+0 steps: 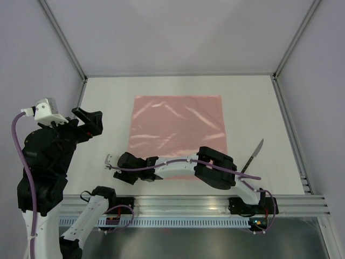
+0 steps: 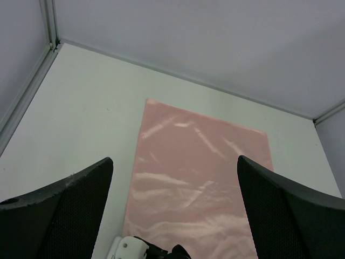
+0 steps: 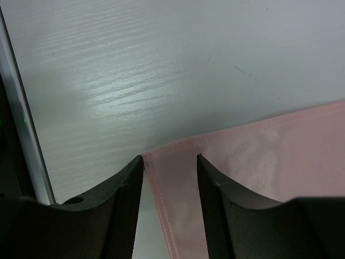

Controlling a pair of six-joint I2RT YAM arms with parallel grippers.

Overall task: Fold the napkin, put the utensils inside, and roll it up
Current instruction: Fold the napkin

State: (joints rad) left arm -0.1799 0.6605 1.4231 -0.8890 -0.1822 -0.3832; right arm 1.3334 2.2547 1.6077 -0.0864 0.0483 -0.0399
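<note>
Napkin [image 1: 178, 127] looks thin, limp and slick, so I'd pinch it at the hemmed corner. Right pincer [image 3: 170, 159] is half open, straddling that corner and gripping nothing. Left pincer [image 2: 175, 162] is wide open and empty.

**Enclosure and work surface**

White table top [image 1: 108, 97], matte; shows faint wood grain and a few small dark marks in the right wrist view. Enclosed left, right and far side by plain pale grey walls [image 1: 178, 32]. Silver metal posts [image 1: 63, 38] along the far wall joints. Slotted aluminium rail [image 1: 178, 204] across the near edge. Soft, even light; mild glare on the table.
</note>
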